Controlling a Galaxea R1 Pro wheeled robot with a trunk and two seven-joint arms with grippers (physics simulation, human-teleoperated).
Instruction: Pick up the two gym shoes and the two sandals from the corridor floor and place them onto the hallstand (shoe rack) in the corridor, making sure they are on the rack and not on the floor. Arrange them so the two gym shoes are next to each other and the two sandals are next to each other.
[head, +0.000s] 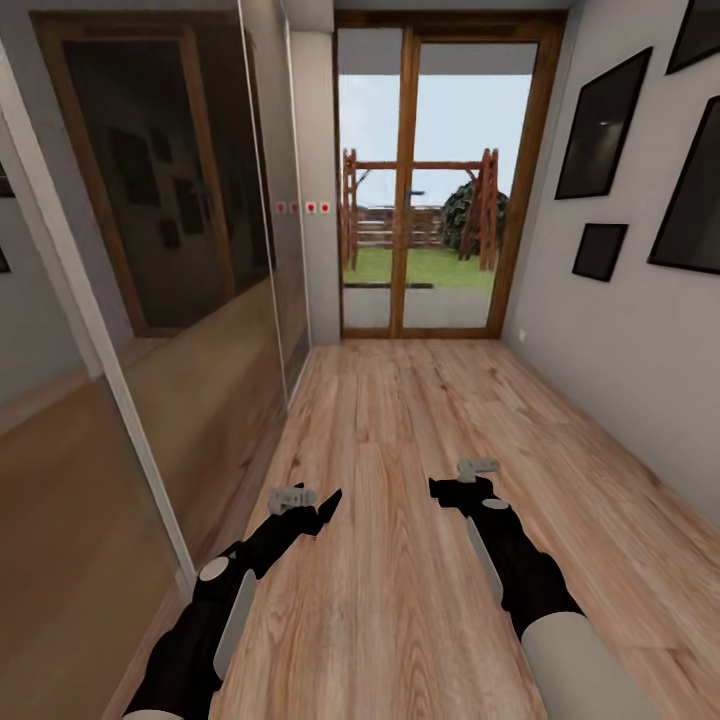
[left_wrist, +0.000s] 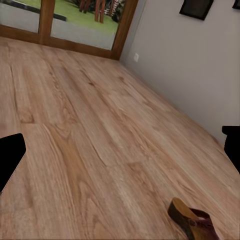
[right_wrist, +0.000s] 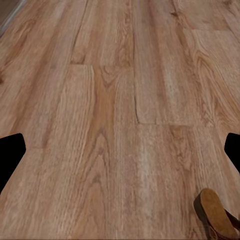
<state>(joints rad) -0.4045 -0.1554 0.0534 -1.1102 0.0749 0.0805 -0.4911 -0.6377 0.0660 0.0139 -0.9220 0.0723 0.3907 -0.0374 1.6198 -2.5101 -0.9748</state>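
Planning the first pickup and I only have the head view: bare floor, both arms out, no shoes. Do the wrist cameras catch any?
Observer: Yes. The left wrist view has a brown sandal lying on the wood floor, cut off by the edge of the picture.
Operator: Anything from the right wrist?
Observer: A sandal there too, tan footbed up, also cut off. I cannot tell whether it is the same one.
Operator: Are the claws holding anything?
Observer: No. In both wrist views the fingertips sit far apart at the picture's sides, with only floor between them. Left claw and right claw are open and empty.
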